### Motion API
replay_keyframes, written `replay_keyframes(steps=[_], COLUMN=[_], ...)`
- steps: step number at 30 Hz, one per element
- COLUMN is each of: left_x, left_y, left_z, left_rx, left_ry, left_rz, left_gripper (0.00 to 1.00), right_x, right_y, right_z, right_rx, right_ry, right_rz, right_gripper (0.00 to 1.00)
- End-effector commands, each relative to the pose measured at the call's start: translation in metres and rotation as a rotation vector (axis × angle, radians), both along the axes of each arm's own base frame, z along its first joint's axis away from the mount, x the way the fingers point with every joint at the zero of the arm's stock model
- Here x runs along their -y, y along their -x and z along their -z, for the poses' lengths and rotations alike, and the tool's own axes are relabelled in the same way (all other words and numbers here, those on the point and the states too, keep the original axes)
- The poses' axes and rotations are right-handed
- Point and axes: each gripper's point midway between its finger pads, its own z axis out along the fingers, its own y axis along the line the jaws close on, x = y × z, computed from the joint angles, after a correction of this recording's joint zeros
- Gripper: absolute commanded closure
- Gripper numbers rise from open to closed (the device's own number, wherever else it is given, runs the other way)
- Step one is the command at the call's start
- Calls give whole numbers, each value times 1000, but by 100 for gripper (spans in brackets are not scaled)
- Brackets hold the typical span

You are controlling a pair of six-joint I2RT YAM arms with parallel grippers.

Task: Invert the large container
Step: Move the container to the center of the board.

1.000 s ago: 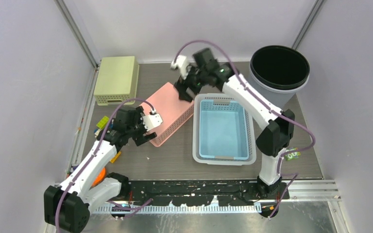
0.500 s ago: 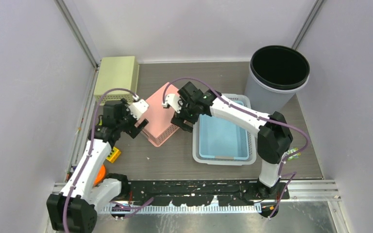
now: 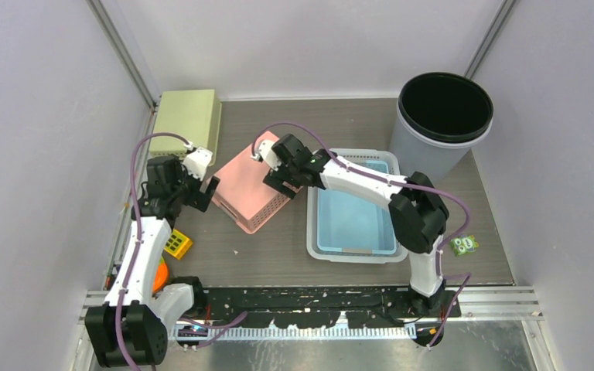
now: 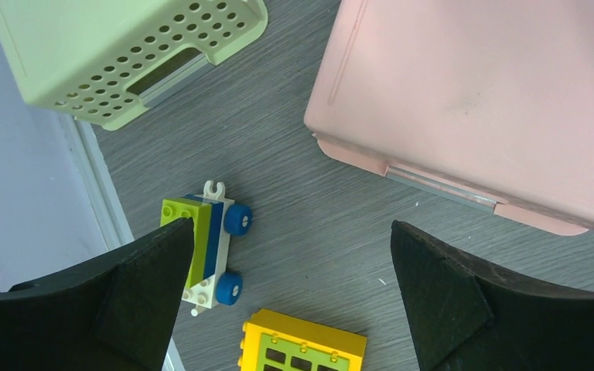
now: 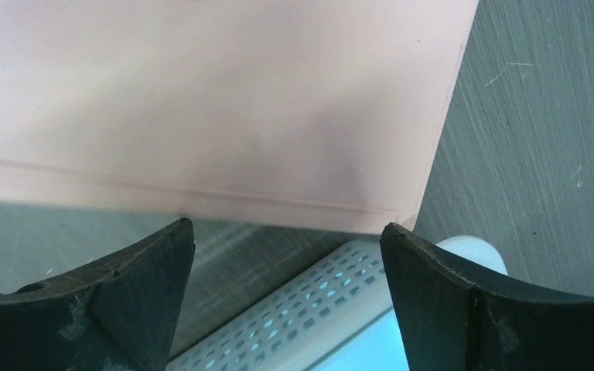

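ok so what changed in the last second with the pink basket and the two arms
The pink basket, bottom up, shifted left and came down flat on the table. The left gripper drew back leftward off its near corner, open and empty. The right gripper came down at the basket's right edge, jaws open, holding nothing. The blue basket, green basket and bin stayed put.

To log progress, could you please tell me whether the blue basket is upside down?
No, the blue basket sits with its open side facing up.
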Motion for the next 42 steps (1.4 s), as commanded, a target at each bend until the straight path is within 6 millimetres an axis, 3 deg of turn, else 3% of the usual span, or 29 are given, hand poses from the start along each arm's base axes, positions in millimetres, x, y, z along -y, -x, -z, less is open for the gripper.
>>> replay_keyframes(steps=[1, 15, 19, 22, 27, 31, 34, 39, 42], left_x=[3, 22, 29, 29, 30, 34, 48, 66, 71], left_y=[-5, 3, 6, 7, 8, 5, -1, -19, -33], left_z=[-7, 9, 8, 5, 3, 5, 14, 47, 52], left_rx=[53, -7, -20, -10, 4, -7, -12, -26, -36], left_ry=[25, 84, 108, 109, 89, 63, 8, -220, -245], left_rz=[1, 96, 125, 131, 156, 198, 264, 342, 328], left_gripper=[0, 0, 0, 0, 0, 0, 0, 0, 3], right_x=[-3, 39, 37, 33, 24, 25, 22, 20, 23], right_y=[-39, -117, -129, -125, -87, -73, -69, -75, -82], right_z=[-19, -15, -17, -19, -23, -30, -23, -16, -11], right_rx=[121, 22, -20, -44, -147, -147, -149, -140, -117], right_ry=[-17, -71, -120, -129, -162, -160, -141, -136, -122], right_rz=[98, 303, 335, 307, 161, 115, 108, 160, 189], right_gripper=[6, 6, 6, 6, 6, 6, 6, 6, 6])
